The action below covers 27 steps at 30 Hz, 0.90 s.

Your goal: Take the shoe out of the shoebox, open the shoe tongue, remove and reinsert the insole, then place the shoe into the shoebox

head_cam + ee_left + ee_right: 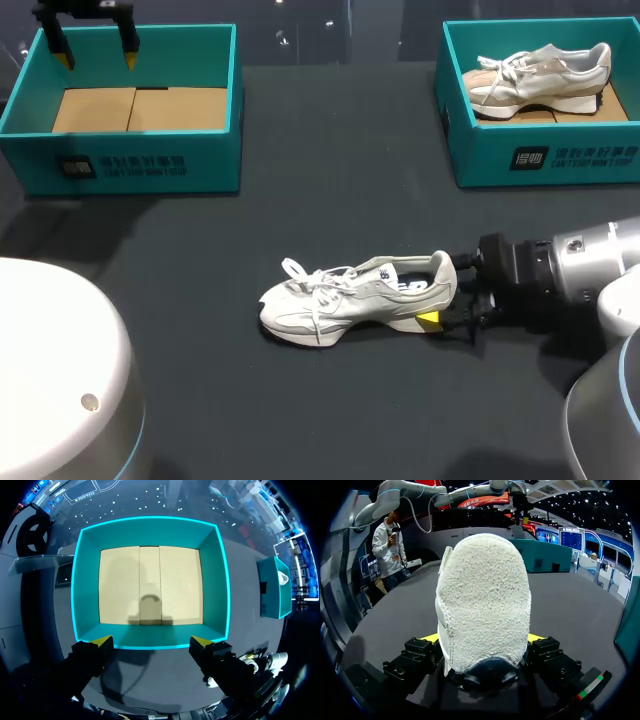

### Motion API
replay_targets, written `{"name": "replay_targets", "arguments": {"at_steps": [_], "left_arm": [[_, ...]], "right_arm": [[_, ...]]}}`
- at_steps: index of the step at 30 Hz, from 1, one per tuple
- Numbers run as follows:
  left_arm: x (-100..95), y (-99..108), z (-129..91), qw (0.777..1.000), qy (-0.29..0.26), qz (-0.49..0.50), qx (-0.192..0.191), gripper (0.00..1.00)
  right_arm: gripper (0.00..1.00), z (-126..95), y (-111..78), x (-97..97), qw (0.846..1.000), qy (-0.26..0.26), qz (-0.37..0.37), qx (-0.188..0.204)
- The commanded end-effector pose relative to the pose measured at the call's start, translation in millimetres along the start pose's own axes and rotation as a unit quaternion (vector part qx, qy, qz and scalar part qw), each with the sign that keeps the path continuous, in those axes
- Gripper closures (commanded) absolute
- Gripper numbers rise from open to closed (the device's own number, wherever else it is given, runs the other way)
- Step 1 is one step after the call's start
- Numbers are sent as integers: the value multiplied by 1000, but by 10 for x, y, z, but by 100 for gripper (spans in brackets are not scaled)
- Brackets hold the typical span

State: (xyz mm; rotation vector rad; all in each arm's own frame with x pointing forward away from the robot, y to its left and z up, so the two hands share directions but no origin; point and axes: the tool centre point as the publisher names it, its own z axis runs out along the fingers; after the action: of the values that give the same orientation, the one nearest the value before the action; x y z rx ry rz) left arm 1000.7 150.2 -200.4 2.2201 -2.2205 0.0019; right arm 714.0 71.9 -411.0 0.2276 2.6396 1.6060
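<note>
Shoe [360,300] is being kept on its sole on the dark table [300,200], lower centre of the head view, toe pointing to frame left, heel to frame right. White laces [315,290] are lying loose over the upper. The heel is being clamped by the right gripper [440,305], whose arm is coming in from the lower right edge. One yellow tip is being shown at the heel's near side; the other is being hidden behind the shoe. In the right wrist view the fuzzy heel of the shoe [482,600] is being pinched between the two fingers of the right gripper [481,639], a yellow tip being pressed against it from each side.

Farther back, upper left of the head view: left shoebox [130,165], teal, its cardboard floor [135,108] being exposed. The left gripper [97,52] is being held above the box's far wall, fingers spread wide, nothing being grasped. In the left wrist view the left shoebox [215,590] is being seen straight ahead of the left gripper [152,642], beyond its parted tips.

Upper right: right shoebox [560,160], teal, well apart from the left one. A second shoe [540,75] is being kept inside it, toe to frame left.
</note>
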Motion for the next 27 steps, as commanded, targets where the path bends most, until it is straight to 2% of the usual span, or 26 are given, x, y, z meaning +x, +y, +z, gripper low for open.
{"name": "replay_targets", "arguments": {"at_steps": [1, 27], "left_arm": [[1, 2, -2, 1000, 0, 0, 0, 0], [1, 2, -2, 1000, 0, 0, 0, 0]], "right_arm": [[100, 48, 16, -26, 1000, 7, -2, 3], [100, 9, 3, -37, 1000, 26, -1, 7]]}}
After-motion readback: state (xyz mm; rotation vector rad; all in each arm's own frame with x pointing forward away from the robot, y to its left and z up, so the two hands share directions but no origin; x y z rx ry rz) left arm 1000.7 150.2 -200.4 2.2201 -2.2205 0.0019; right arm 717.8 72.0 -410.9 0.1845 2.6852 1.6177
